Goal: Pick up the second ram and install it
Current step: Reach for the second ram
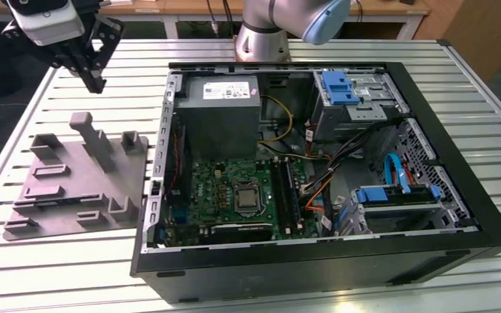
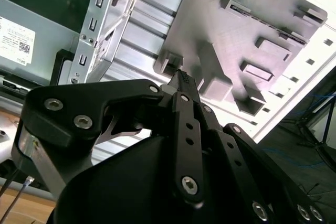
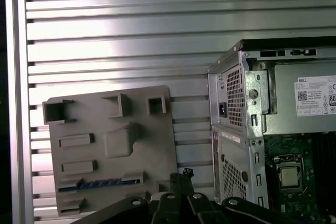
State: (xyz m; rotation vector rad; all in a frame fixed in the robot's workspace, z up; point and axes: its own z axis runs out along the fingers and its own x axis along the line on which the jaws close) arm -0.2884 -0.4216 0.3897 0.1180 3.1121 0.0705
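Gripper (image 1: 96,83) fingers together, empty, hovers near the fixture plate (image 3: 110,145); second ram (image 3: 100,183) stands edge-up in its slot (presumably for easy pinching).

Printed label on the power supply
One white paper label (image 3: 316,96) bearing small black print and a square code sits on the grey metal power supply box (image 1: 220,114).

Arm base (image 1: 262,40) upright at far edge, middle of exterior view. Blue-capped joint (image 1: 325,19) above base. Wrist (image 1: 49,19) reached out to exterior view's far left, held high. Gripper (image 1: 94,83) hangs below wrist, pointing down, slightly tilted. Fingers (image 2: 182,85) pressed together in second wrist view, tips meeting, nothing between.
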